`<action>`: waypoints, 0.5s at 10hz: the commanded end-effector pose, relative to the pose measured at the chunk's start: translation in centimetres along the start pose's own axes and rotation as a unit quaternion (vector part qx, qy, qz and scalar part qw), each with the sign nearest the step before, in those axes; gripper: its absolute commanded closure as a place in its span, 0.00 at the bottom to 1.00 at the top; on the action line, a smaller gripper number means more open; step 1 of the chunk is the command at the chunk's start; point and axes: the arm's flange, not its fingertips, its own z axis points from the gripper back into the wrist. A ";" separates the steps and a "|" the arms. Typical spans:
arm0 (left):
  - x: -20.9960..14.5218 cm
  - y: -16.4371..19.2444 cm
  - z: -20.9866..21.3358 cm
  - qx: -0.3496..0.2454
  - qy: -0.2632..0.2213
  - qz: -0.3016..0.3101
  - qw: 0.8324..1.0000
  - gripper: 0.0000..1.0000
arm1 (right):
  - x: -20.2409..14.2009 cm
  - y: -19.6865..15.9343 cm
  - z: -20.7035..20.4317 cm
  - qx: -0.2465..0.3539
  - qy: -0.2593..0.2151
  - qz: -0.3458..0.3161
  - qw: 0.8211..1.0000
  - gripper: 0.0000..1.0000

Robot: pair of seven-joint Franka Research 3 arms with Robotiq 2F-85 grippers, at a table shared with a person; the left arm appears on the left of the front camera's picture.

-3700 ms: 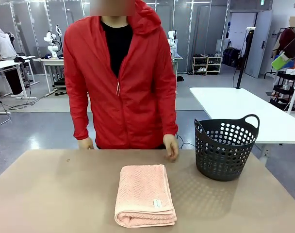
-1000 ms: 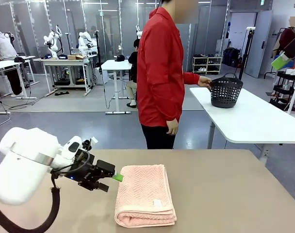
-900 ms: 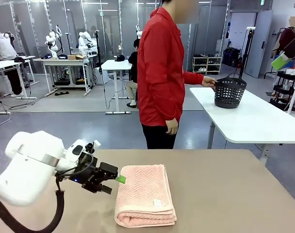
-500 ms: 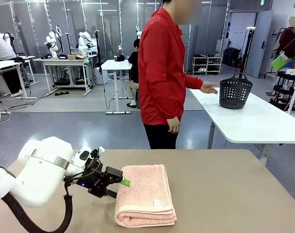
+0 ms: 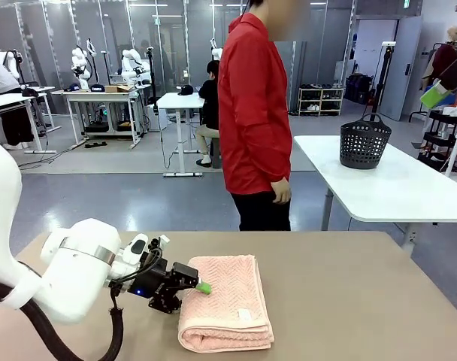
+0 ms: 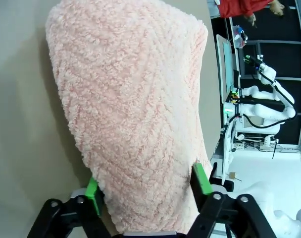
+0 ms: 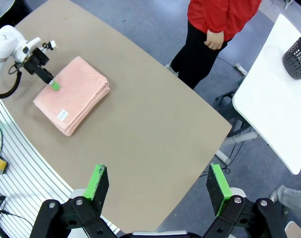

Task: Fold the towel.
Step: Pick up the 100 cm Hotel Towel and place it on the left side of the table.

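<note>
Your left gripper [image 5: 199, 286] was closing on the left edge of the towel [image 5: 225, 301], which lay lower centre, long axis running away from you. Your right gripper [image 7: 158, 187] hung spread wide, well apart above.

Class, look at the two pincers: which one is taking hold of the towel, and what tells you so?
The left pincer: its green pads are closing on the left edge of the salmon-pink towel. The right pincer hangs high above the table with jaws wide apart and nothing between them.
</note>
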 end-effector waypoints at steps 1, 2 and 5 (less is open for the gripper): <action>0.4 0.3 -0.7 -0.013 -0.005 -0.016 1.000 0.94 | -0.1 -0.1 0.1 0.001 0.001 0.003 1.000 0.00; 0.3 0.3 -0.5 -0.015 -0.010 -0.018 1.000 1.00 | -0.1 -0.1 0.1 0.001 0.001 0.003 1.000 0.00; 0.3 0.5 -0.1 -0.014 -0.012 -0.018 1.000 0.96 | -0.1 -0.1 0.1 0.001 0.001 0.003 1.000 0.00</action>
